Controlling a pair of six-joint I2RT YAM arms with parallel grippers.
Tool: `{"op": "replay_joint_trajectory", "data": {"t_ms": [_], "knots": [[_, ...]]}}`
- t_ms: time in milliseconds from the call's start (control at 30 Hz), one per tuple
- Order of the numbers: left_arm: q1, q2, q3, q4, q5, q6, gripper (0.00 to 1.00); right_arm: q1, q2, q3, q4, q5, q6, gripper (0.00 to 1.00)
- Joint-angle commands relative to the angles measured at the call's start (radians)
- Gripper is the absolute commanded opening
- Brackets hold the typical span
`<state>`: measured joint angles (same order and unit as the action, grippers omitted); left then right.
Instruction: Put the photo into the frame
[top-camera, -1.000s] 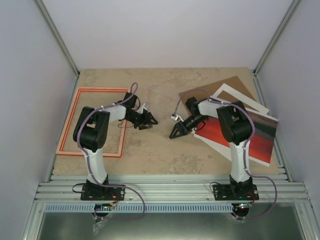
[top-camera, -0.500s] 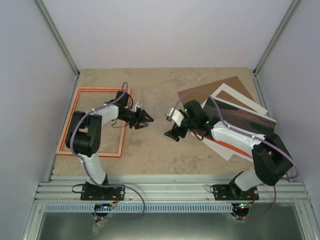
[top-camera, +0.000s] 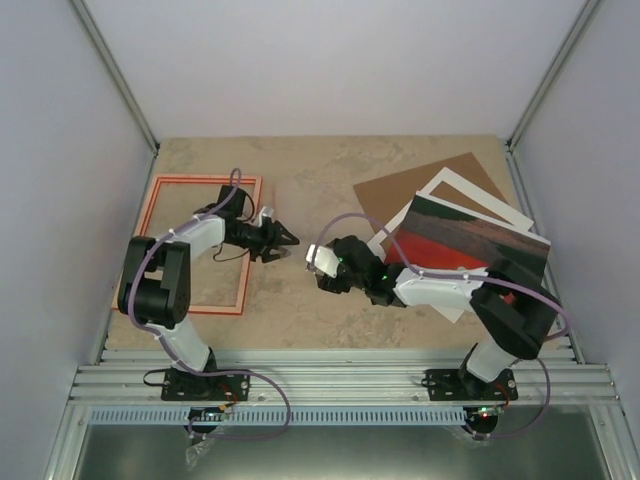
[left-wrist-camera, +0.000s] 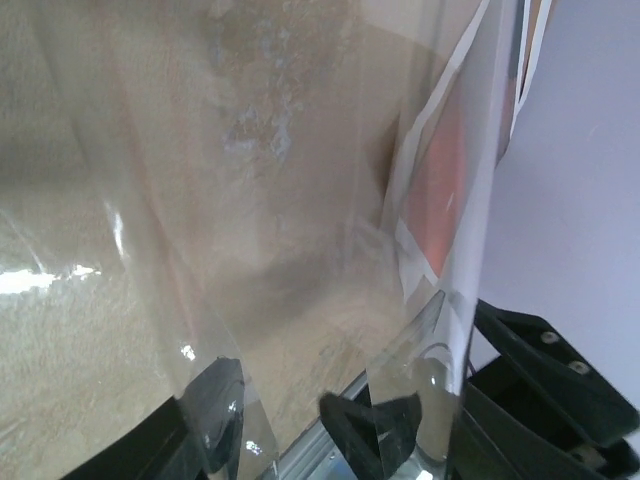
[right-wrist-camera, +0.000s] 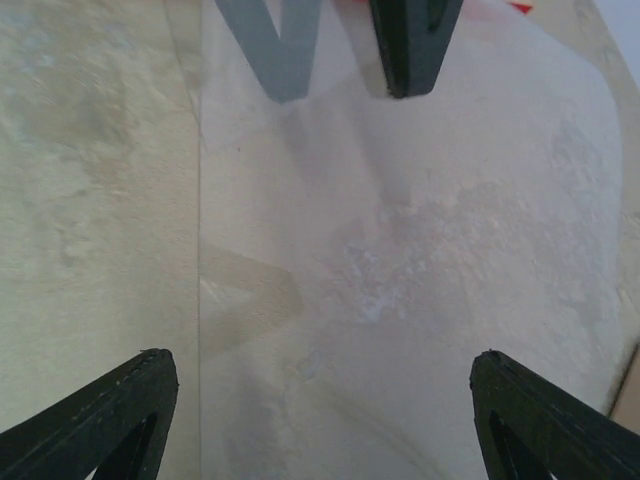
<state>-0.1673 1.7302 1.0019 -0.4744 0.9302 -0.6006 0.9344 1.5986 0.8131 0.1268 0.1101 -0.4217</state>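
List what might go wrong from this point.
1. The clear sheet mid-table is barely visible; the open right gripper above it may crease or shove it.
2. The photo lies on a white card and brown board; a grasp may catch the wrong layer.
3. The left arm overhangs the frame and may knock it.

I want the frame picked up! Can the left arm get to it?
Probably yes. The left gripper is just past the right edge of the frame, pointing away from it, so it would need to pull back. Nothing seems to lie on the frame.
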Motion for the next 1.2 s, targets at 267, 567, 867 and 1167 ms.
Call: {"op": "replay_joint_trajectory", "data": {"t_ms": [267, 567, 867, 1167], "knots": [[0.041, -0.075, -0.082, 0.079, 0.064, -0.111, 0.5, 0.113, 0.143, 0.016, 0.232, 0.312, -0.132, 0.38], [0.067, -0.112, -0.074, 0.055, 0.053, -0.078, 0.68, 0.113, 0.138, 0.096, 0.195, 0.366, -0.107, 0.0], [0.267, -0.099, 0.261, -0.039, -0.137, 0.082, 0.99, 0.037, 0.058, 0.315, -0.13, 0.211, 0.108, 0.0], [0.407, -0.122, 0.365, -0.163, -0.488, 0.322, 0.99, -0.145, -0.046, 0.485, -0.323, -0.166, 0.298, 0.01]]}}
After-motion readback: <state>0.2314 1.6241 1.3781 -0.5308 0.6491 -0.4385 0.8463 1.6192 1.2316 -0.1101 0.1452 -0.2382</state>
